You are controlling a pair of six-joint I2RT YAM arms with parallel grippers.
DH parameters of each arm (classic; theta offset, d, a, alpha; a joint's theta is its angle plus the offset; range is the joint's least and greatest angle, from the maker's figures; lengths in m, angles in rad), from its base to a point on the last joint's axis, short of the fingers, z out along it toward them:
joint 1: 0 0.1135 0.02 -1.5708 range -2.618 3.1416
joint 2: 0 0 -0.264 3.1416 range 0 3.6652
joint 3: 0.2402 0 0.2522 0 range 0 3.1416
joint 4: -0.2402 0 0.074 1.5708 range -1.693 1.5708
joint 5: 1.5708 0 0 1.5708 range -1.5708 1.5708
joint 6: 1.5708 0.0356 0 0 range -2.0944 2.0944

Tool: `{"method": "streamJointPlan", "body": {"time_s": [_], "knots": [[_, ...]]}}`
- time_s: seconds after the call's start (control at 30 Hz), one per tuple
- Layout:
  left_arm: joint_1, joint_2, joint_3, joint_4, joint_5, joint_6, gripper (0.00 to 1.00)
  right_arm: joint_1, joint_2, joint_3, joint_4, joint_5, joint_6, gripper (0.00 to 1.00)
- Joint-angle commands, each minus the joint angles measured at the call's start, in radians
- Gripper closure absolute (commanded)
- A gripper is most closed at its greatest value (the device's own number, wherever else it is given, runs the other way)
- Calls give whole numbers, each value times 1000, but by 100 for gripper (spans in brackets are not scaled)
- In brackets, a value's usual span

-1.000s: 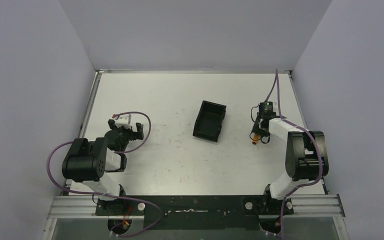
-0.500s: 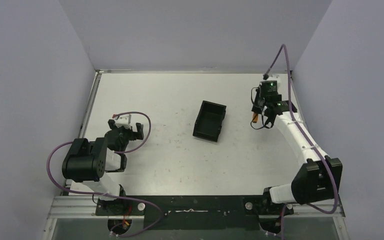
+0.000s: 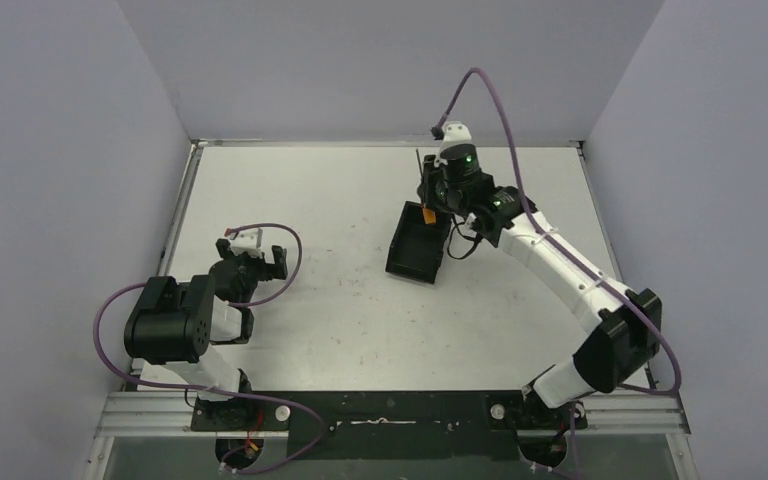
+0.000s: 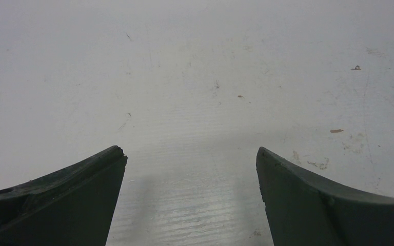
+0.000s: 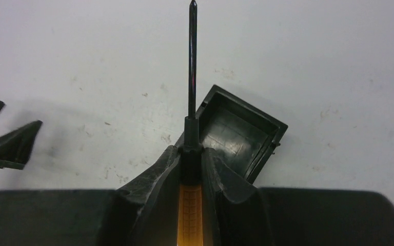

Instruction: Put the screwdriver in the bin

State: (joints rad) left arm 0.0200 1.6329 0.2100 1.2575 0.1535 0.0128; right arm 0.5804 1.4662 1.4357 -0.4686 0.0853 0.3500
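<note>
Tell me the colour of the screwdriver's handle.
Orange; the screwdriver shows best in the right wrist view.

Overhead and close wrist views; shared bin [image 3: 415,248]

The orange-handled screwdriver [image 5: 191,128], clamped by its handle in the right gripper [image 5: 191,156], hangs over the far edge of the black open-topped bin [image 3: 412,272], thin dark shaft pointing beyond it.

We see white table [image 3: 360,330], scuffed and speckled, boxed by plain pale lavender walls [image 3: 60,150] on three sides; we note aluminium rail [image 3: 150,410] along near edge; light even.
</note>
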Motion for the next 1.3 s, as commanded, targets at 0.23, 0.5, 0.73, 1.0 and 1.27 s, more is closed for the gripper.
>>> {"method": "streamJointPlan", "body": {"time_s": [0.23, 0.5, 0.73, 1.0, 1.27], "knots": [[-3, -14, 12, 30, -2, 6, 3, 28, 201, -129, 34, -68, -19, 100], [-3, -14, 12, 32, -2, 6, 3, 25, 345, -66, -8, 5, -5, 100], [-3, -15, 12, 31, -2, 6, 3, 25, 367, -73, 9, 58, 14, 100], [-3, -13, 12, 31, -2, 6, 3, 28, 371, -48, -8, 66, 19, 59], [-3, -15, 12, 30, -2, 4, 3, 41, 278, 1, -22, 74, -6, 40]]}}
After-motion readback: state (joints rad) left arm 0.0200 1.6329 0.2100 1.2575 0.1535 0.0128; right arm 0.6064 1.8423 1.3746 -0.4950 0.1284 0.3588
